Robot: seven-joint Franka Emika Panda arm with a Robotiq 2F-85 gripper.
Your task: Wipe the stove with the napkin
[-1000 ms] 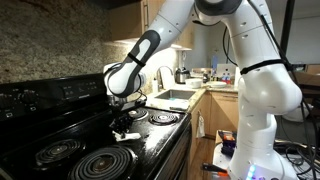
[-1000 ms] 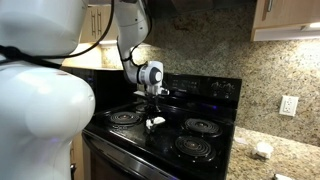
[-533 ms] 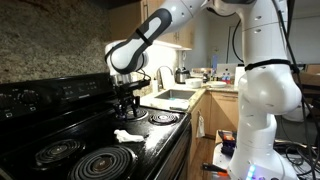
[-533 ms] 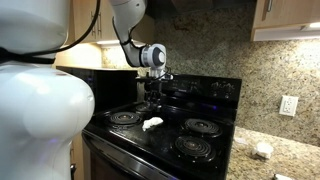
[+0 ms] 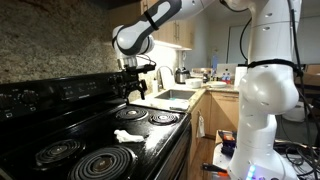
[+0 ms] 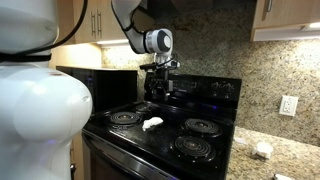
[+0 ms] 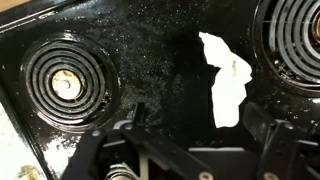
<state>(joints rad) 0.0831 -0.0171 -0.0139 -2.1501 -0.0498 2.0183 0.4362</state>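
At the near edge of the black stove [image 5: 95,128], an exterior view shows a large coil burner [image 5: 101,164] at the front, with wet streaks or smears on the enamel top beside it. The napkin [image 5: 128,136] lies next, white and crumpled, flat on the cooktop in the central strip between the burners; both exterior views confirm this position [image 6: 152,123]. In the wrist view the napkin [image 7: 228,80] is an elongated wad resting just beside the rim of one coil burner [image 7: 297,45] and well apart from the smaller burner [image 7: 66,81] across from it. The gripper [image 5: 132,93] hangs in the air above the cooktop, clear of the napkin and not touching it. Its fingers [image 7: 268,140] stand spread apart in the wrist view, with nothing between them; the hand is empty. Behind the gripper [image 6: 158,94] stands the stove's raised control panel [image 6: 205,89], then the speckled granite backsplash [image 6: 225,50] with a wall outlet [image 6: 288,105]. Farthest off, an exterior view shows a sink [image 5: 176,97] set in the counter.
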